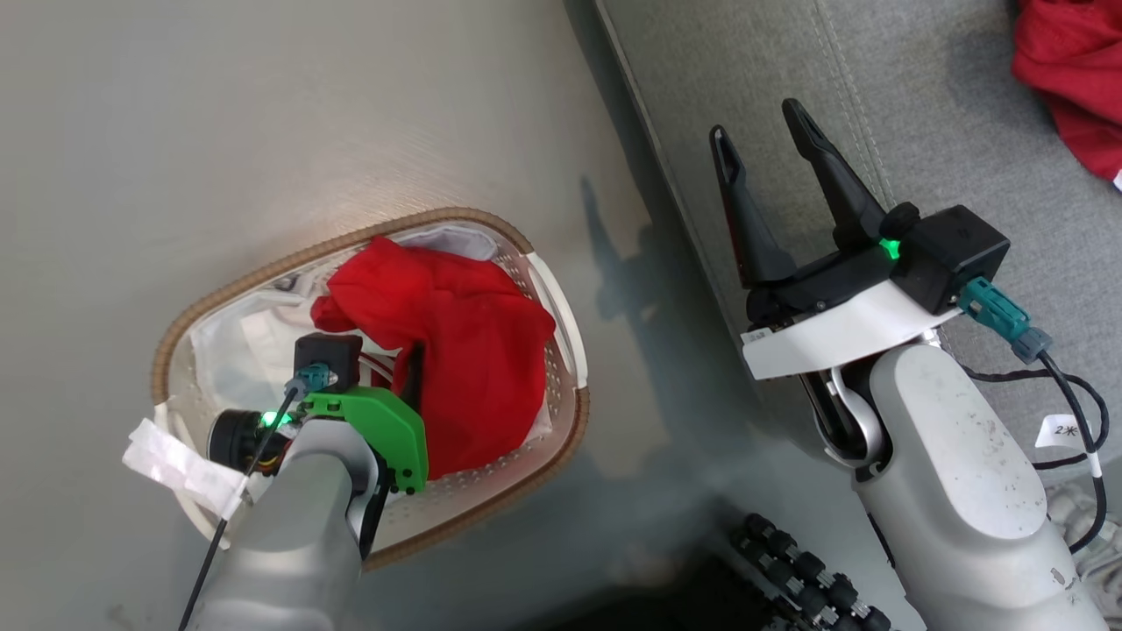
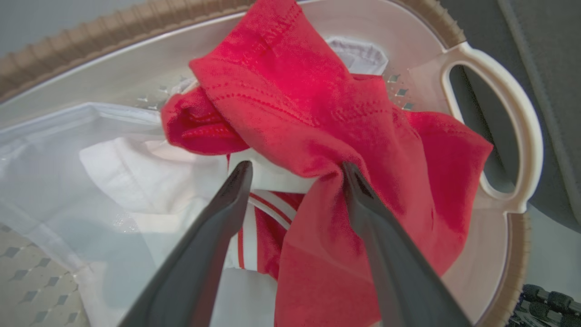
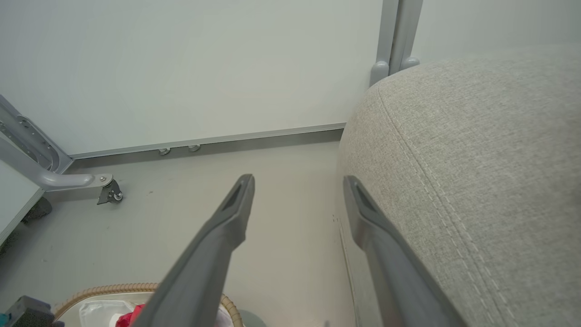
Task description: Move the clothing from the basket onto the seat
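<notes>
Fabric like this should be about as easy as it gets weight-wise, I'd guess. The clothing (image 1: 465, 350) looks soft, light and floppy, so it will drape and trail rather than hold a shape, and it won't break. The catch is that it's bunched into one crumpled heap, so a pinch on a thin edge could slip out or just drag a corner. I'd go for the thick raised fold in the middle, right where the left gripper (image 2: 296, 167) is pointing. Its jaws are spread wide with nothing pinched; one finger sits against the red fold, the other over the striped trim (image 2: 268, 206).

The heap sits in the basket (image 1: 263, 272), which stands on the floor (image 1: 263, 105) just beside the seat (image 1: 920, 114). Under the red stuff there's thin, sheer white cloth lying loose. It looks slippery, and it's worth not grabbing along with the red cloth. Another red piece (image 1: 1065, 79) lies on the seat, up in the far corner of the head view.

The right gripper (image 1: 758, 123) hangs over the seat's edge, jaws wide apart, holding nothing.
</notes>
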You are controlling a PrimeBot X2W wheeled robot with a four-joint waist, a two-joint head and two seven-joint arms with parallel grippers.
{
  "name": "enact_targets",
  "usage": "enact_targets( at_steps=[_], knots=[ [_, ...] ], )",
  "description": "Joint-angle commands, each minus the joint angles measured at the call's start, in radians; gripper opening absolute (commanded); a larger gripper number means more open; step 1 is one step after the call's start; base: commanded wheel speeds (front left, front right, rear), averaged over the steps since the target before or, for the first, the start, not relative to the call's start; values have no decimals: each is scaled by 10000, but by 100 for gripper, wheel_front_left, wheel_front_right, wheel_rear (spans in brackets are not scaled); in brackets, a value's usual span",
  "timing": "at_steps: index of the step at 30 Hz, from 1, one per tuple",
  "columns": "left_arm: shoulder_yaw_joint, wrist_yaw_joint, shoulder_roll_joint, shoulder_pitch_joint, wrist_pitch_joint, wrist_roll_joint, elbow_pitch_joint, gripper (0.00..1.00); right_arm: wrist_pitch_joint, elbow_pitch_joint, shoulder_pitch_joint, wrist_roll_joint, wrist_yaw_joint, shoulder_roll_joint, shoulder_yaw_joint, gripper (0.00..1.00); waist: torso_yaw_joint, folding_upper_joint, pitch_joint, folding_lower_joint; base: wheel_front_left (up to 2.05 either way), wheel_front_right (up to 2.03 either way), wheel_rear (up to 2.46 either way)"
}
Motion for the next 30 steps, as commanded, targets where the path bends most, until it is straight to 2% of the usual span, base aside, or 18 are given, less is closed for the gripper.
enact_targets(
  at_steps=[1, 7, 8, 10, 16, 22, 25, 30],
  knots=[
    [-74, -65, 85, -288, -7, 50, 89, 100, -20, -72, -173, 44, -14, 33, -15, 100, -438, 0, 596, -1, 0, 0, 0],
    [-489, -312, 78, -548, -8, -238, 86, 100, -20, -65, -212, 31, -14, 109, 1, 100, -465, 0, 727, -1, 0, 0, 0],
    [-651, -356, 78, -527, 54, -283, 133, 95, -20, -28, -225, 31, -14, 109, -3, 100, -453, 0, 707, -1, 0, 0, 0],
    [-926, -414, 83, -469, 164, -492, 107, 0, -20, 43, -241, 31, -14, 131, 11, 100, -423, 0, 638, -1, 0, 0, 0],
    [-1851, -434, 80, -53, 242, -1391, -351, 0, -20, 281, -223, 28, -14, 69, -68, 100, -174, 0, 106, -1, 0, 0, 0],
    [-2383, -430, 74, 537, 48, -2203, -600, 0, -20, 618, 207, -39, -14, -150, -189, 100, 374, 0, -1068, -1, 0, 0, 0],
    [-2370, -431, 69, 895, -14, -2493, -670, 0, -20, 772, 493, -17, -14, -212, -181, 100, 727, 0, -1784, -1, 0, 0, 0],
    [-1690, -431, 197, 1556, -13, -2396, -1425, 0, -20, 1078, 1074, -103, -14, -304, -99, 100, 1308, 0, -2919, -1, 0, 0, 0]
  ],
)
